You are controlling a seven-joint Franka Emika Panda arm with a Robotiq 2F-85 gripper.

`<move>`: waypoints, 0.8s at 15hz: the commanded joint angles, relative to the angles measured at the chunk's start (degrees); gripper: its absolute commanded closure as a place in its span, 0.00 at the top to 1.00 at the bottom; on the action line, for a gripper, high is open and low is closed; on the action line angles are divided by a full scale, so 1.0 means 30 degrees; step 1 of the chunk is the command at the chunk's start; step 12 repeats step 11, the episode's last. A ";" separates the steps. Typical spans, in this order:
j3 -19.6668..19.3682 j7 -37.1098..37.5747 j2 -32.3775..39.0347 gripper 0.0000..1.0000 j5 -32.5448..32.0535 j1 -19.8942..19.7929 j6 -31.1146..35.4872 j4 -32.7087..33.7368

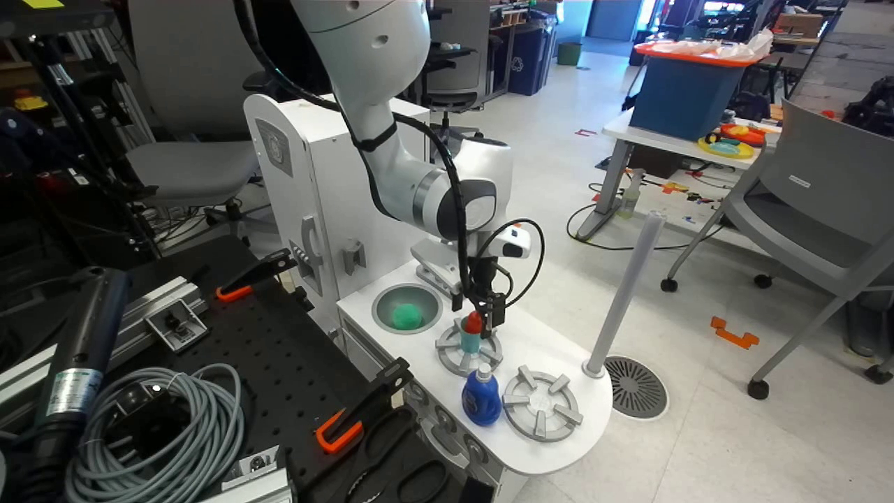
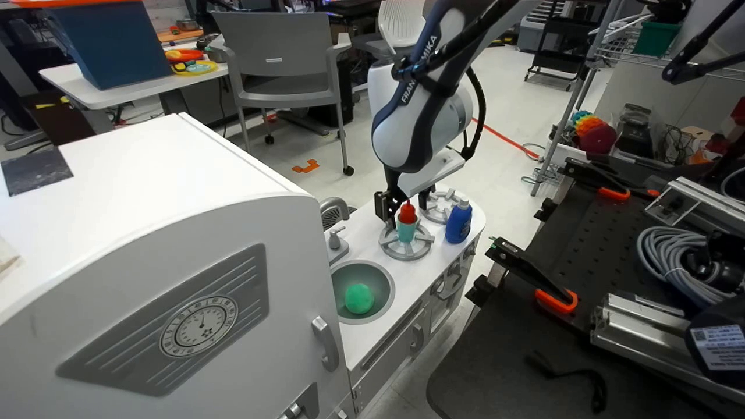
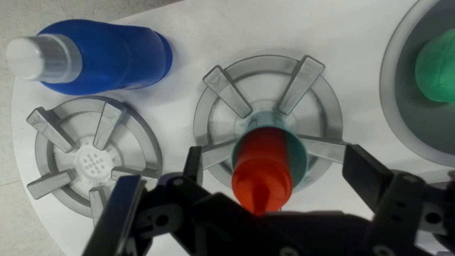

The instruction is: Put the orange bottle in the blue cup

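White toy kitchen (image 1: 342,188), shown to you in both exterior views: tall cabinet (image 2: 145,169), low counter (image 1: 538,342) joined to it. Black workbench (image 1: 293,356): stands alongside. Robot arm (image 1: 391,164), yours: reaches down over the counter. Round grey sink (image 2: 377,276): set into the counter, next to the cabinet. Inner burner (image 3: 268,64): next along from the sink. Outer burner (image 3: 94,161): at the counter's rounded end. Gripper (image 3: 273,163), yours: fingers (image 3: 366,174) spread wide, a broad gap between them; you have hold of nothing. Blue bottle (image 3: 117,57), white cap (image 3: 42,58): upright, just beside the outer burner. Green round object (image 2: 359,298): lies in the sink; what it is, you cannot tell. Blue cup (image 2: 406,234): upright on the inner burner. Orange bottle (image 3: 261,177), your task's thing: stands inside the blue cup, its upper part above the rim; in the wrist view you see it between your fingers, touching neither of them.
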 commanded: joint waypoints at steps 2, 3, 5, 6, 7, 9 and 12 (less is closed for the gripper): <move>-0.0352 0.0174 -0.1842 1.00 -0.0363 0.0710 0.0945 -0.2861; -0.0463 0.0245 -0.2591 1.00 -0.0352 0.0824 0.0924 -0.3936; -0.0717 0.0357 -0.4102 1.00 -0.0342 0.0995 0.0629 -0.5970; -0.0765 0.0327 -0.4889 1.00 -0.0312 0.0979 0.0284 -0.6886; -0.0693 0.0188 -0.5908 1.00 -0.0206 0.0778 -0.0844 -0.7848; -0.0524 0.0411 -0.4274 1.00 -0.0229 0.0511 -0.0536 -0.6128; -0.0758 0.0737 -0.5784 1.00 -0.0285 0.0472 -0.1144 -0.7754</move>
